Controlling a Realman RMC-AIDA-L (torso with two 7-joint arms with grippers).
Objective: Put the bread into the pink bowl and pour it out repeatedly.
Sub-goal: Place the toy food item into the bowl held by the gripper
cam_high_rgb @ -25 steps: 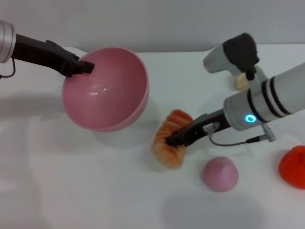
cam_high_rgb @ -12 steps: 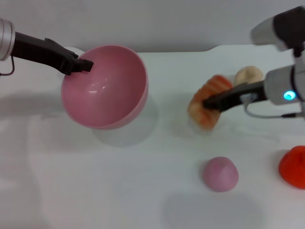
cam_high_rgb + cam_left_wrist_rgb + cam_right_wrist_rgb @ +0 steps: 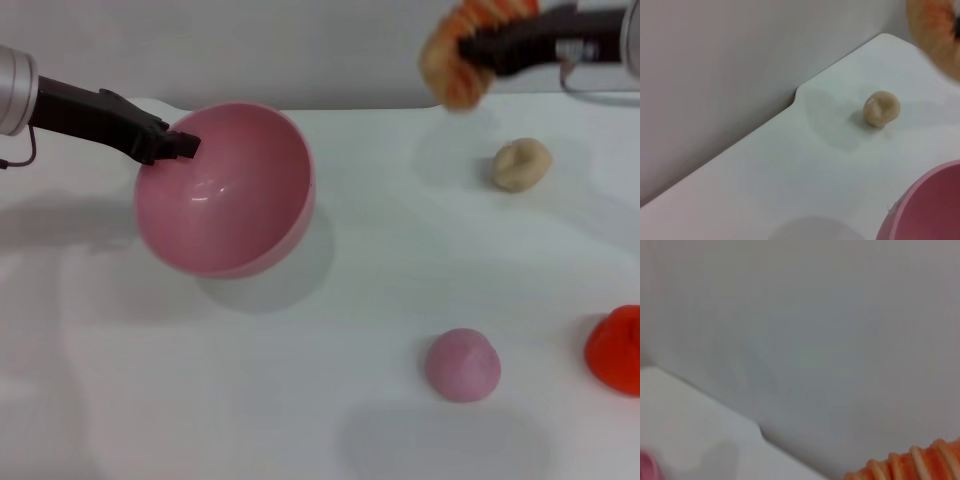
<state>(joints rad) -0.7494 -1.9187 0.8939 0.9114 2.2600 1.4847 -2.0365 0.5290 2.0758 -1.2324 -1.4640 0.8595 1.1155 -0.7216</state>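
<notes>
Right gripper (image 3: 468, 45) clamps the bread (image 3: 462, 50) aloft at far right, well apart from the pink bowl (image 3: 225, 190), which the left gripper (image 3: 178, 142) pinches by its rim (tilted, off the table). Next: carry leftward, release over bowl.

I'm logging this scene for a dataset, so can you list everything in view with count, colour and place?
bread: 1, orange and cream, held in the air above the table's far right part.
pink bowl: 1, glossy pink, tilted, held by its rim at the left.
beige lump: 1, beige, on the table at far right.
pink dome: 1, pink, near edge, right of centre.
red thing: 1, red-orange, right edge, partly cut off.
table: 1, white, under everything.
left gripper: 1, black, jaws on the bowl's rim.
right gripper: 1, black, top right, jaws on the bread.
</notes>
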